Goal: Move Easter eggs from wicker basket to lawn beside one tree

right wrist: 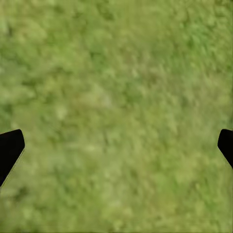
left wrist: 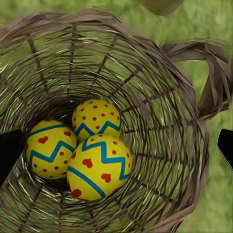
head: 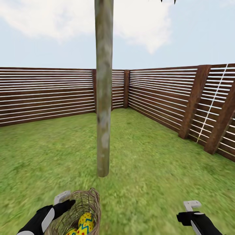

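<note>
In the head view, a tall tree with a straight, pale grey-green bare trunk (head: 103,88) rises from a wide lawn of mottled green grass (head: 156,163), which is closed in by a brown horizontal-slat wooden fence (head: 45,94). At the lower edge, just in front of the trunk's foot, stands a small round basket of brown woven wicker (head: 85,203), and yellow Easter eggs with blue zigzag bands and red dots (head: 85,220) lie inside it. The left hand (head: 62,204), black with a pale finger, sits against the basket's left rim. The right hand (head: 191,210) hovers over bare grass, well apart from the basket.

The left wrist view looks straight down into the wicker basket (left wrist: 165,111). All three eggs lie together at its bottom, touching: one nearest (left wrist: 98,167), one beside it (left wrist: 50,148) and one behind (left wrist: 96,119). A loop handle (left wrist: 211,73) stands out at the rim. The left hand's dark fingertips (left wrist: 8,150) show at both edges, spread wide apart on either side of the basket, holding nothing.

The right wrist view shows blurred grass (right wrist: 116,107), with the right hand's dark fingertips (right wrist: 9,148) spread wide, empty.
</note>
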